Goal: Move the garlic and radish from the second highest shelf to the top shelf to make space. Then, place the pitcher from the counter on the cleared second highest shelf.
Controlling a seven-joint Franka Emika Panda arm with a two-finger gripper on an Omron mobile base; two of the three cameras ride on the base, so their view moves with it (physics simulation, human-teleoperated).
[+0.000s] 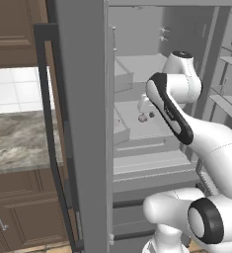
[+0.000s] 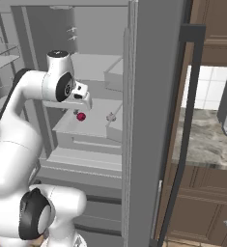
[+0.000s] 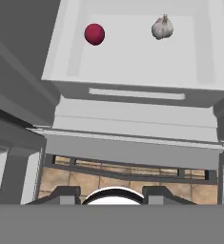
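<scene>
The grey fridge (image 1: 83, 123) is seen with its door swung open; the pale grey second highest shelf (image 3: 132, 62) carries both small items. The radish (image 3: 94, 34) is seen on the left part of the slab toward the back, and the garlic (image 3: 162, 28) on the right part, well apart from it, both resting on the shelf and clear of its edges. In the right base view the radish (image 2: 80, 116) is seen just below the hand, the garlic (image 2: 111, 116) further right. The top shelf (image 1: 142, 64) is seen above, with bare surface showing. The marbled counter (image 1: 19, 141) is seen left of the fridge over dark brown cabinets (image 1: 23, 212).

The shelf's front lip is seen unobstructed, with open room between the two items. Low side walls bound the slab left and right.

The arm is reached into the fridge interior, elbow bent high, the gripper (image 2: 84, 102) held above the shelf's near left portion. Whether the jaws are spread or pressed together cannot be told; nothing is seen pinched between them.
</scene>
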